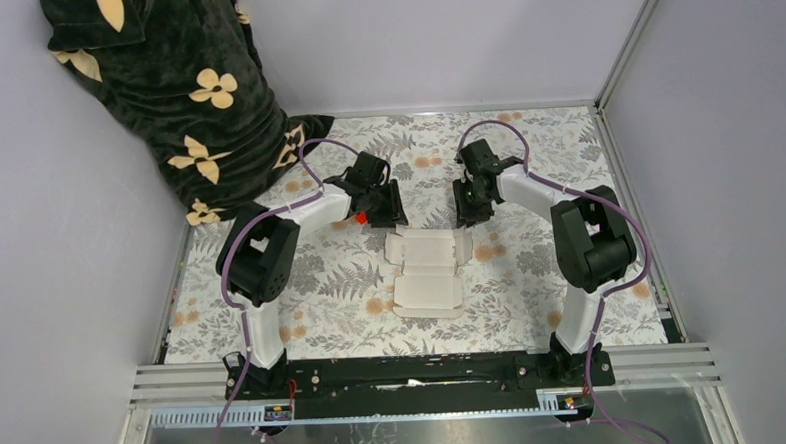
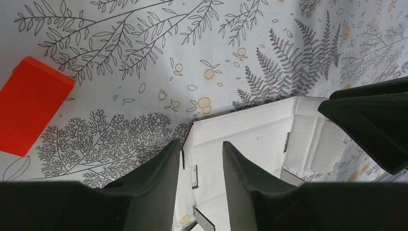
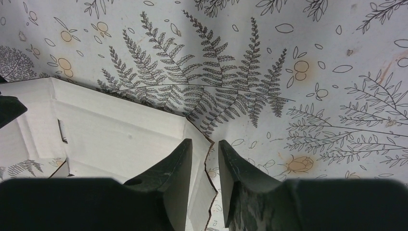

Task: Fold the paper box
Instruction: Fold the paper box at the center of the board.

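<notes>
A red rectangle (image 2: 31, 106) lies beside the left hand (image 2: 201, 143). That and the right hand (image 3: 205, 142), slightly open, straddle edges of the flat white cardboard box (image 1: 426, 271).

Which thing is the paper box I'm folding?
Look at the middle of the fern-patterned table. The paper box lies there, a white cardboard sheet with flaps. Unlike the small red rectangle off its far left corner, it is white and much larger.
</notes>
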You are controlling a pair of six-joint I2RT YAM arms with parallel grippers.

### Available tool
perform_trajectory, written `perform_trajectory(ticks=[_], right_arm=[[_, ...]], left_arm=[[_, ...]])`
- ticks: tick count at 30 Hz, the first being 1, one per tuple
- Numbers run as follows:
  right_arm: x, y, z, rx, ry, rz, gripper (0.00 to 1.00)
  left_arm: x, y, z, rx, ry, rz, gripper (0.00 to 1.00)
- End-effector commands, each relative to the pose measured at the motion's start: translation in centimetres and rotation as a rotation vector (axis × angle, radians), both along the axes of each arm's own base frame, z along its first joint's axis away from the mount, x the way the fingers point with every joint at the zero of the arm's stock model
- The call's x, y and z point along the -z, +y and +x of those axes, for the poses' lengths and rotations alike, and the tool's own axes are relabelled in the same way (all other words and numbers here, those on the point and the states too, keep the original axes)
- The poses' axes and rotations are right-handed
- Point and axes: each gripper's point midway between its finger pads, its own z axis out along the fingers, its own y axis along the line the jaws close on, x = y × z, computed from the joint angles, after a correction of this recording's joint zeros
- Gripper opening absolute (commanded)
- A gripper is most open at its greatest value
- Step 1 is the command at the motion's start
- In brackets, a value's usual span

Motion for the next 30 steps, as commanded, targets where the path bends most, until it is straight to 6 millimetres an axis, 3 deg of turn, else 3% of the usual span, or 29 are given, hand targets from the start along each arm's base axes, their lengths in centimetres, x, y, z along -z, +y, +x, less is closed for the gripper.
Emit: perform_trajectory(ticks=[1,12,30], right_arm=[[-0.3,-0.2,-0.3,0.01,0.007,0.005,0.33],[-0.5,0.5,0.1,0.002,0.012,0.033,0.23],[-0.7,0.9,0.1,-0.003,0.014,0.053,0.2]], left_arm=[[-1.6,-0.6,0.5,0.004,-0.033,-0.022,0.44],[-2.0,-1.8,0.5,0.019,-0.038,-0.034,0.44],[-0.7,-3.2,-0.3,0.04,-0.02,-0.031,0.44]])
